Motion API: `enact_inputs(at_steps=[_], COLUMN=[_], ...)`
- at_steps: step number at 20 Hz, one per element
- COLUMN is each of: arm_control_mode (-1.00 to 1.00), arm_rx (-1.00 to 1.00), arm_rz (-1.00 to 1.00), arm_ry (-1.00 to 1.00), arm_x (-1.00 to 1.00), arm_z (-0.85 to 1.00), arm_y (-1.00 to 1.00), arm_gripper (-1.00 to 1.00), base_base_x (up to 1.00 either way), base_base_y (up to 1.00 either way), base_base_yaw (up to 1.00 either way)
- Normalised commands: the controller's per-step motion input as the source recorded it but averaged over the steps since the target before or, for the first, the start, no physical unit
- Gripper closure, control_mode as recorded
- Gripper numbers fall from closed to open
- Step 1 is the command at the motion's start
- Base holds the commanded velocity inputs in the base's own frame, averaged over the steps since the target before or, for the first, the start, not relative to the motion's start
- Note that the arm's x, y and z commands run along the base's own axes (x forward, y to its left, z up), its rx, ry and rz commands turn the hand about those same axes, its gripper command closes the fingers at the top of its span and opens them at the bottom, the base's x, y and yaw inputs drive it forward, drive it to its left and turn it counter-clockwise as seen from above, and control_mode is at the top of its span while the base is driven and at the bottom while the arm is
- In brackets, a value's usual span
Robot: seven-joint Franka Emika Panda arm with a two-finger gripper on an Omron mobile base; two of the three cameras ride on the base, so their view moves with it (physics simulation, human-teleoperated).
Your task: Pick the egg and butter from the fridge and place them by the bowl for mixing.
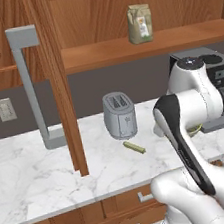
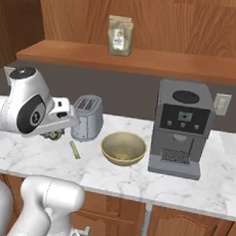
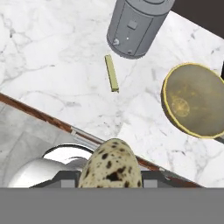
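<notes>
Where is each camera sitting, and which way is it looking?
Left base view: behind the arm's left, facing the counter, toaster and butter; the white arm rises lower right.
Right base view: behind its right, facing the bowl and coffee machine; arm at left.
Hand view: on the hand, looking down past the held egg.
All share toaster and butter.

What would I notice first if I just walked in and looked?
Probably the speckled egg, held right up close in the end effector above the counter's edge. Next, the yellow bowl on the marble counter, between the grey toaster and the coffee machine. A thin butter stick lies in front of the toaster.
</notes>
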Motion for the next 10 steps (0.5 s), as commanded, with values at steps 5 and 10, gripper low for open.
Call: enact_inputs(at_steps=[5, 10], arm_control_mode=[-1.0, -1.0], arm_rx=[0.0, 0.0], arm_rz=[0.0, 0.02], arm_ry=[0.0, 0.0], arm_x=[0.13, 0.41], arm_z=[-0.79, -0.18], arm_y=[0.0, 0.0], arm_gripper=[1.0, 1.0], base_base_x=[0.0, 0.0], base_base_y=[0.0, 0.0], base_base_yaw=[0.0, 0.0])
